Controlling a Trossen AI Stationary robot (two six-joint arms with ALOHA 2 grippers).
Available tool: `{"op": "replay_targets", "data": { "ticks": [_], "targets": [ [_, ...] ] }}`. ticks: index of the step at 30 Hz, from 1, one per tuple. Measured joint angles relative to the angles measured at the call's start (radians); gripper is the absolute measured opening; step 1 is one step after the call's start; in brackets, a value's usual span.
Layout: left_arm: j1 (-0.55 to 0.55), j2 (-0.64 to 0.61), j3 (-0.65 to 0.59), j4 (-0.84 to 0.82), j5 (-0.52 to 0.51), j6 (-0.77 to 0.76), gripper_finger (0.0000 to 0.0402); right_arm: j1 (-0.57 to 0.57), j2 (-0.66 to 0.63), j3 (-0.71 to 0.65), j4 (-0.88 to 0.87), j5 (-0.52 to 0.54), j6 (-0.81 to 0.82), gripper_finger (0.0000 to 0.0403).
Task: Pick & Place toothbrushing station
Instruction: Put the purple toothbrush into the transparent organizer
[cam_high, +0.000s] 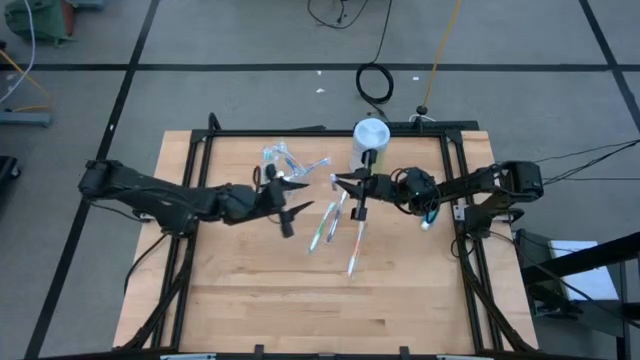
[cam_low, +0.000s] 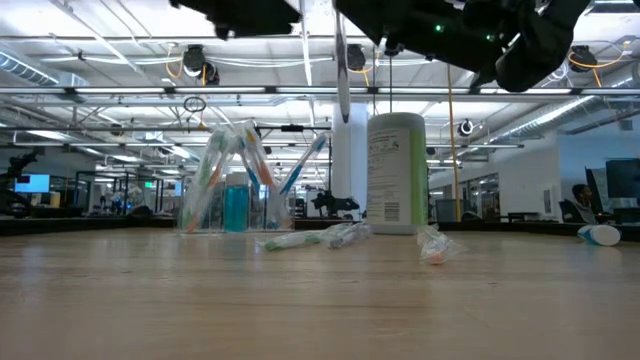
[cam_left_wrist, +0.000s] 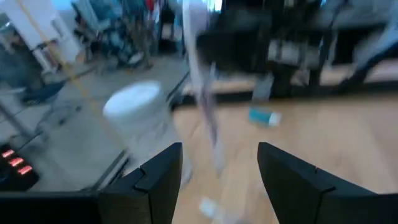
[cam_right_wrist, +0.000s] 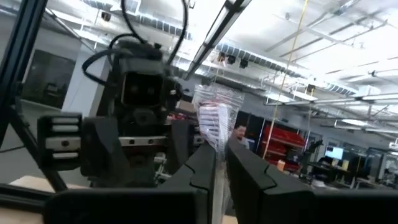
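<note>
I'm holding a toothbrush (cam_high: 341, 203) upright in the right fingers (cam_high: 352, 185), pinching it. The cup (cam_high: 283, 160) is lying beyond the left fingers (cam_high: 287, 197), which are hanging spread, so the left arm is nearer it.

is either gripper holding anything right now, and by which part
The right gripper is shut on a wrapped toothbrush, pinching its upper stretch so the bristle end stands above the fingers. The left gripper is open and holds nothing.
</note>
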Motion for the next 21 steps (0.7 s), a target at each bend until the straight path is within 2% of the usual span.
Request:
{"op": "replay_targets", "data": {
  "ticks": [3,6,11,15,18,21],
  "targets": [
    [0.044,0.074,0.000,0.153,0.056,-0.002,0.0216,0.002,0.002,0.000,-0.007,0.000,0.013,0.0024],
    [0.088,0.135,0.000,0.228,0.095,-0.011,0.0216,0.002,0.001,0.000,-0.002,0.000,0.043,0.0027],
    [0.144,0.201,0.000,0.368,0.276,-0.008,0.0216,0.002,0.002,0.000,-0.020,0.000,0.057,0.0027],
    [0.181,0.228,0.000,0.440,0.350,-0.008,0.0212,0.002,0.002,0.000,-0.030,0.000,0.057,0.0026],
    [0.203,0.227,0.000,0.442,0.359,-0.030,0.0186,0.003,0.001,0.000,-0.054,0.000,0.057,0.0027],
    [0.222,0.227,0.000,0.433,0.382,-0.038,0.0137,0.003,0.001,0.000,-0.049,0.000,0.057,0.0028]
  ]
}}
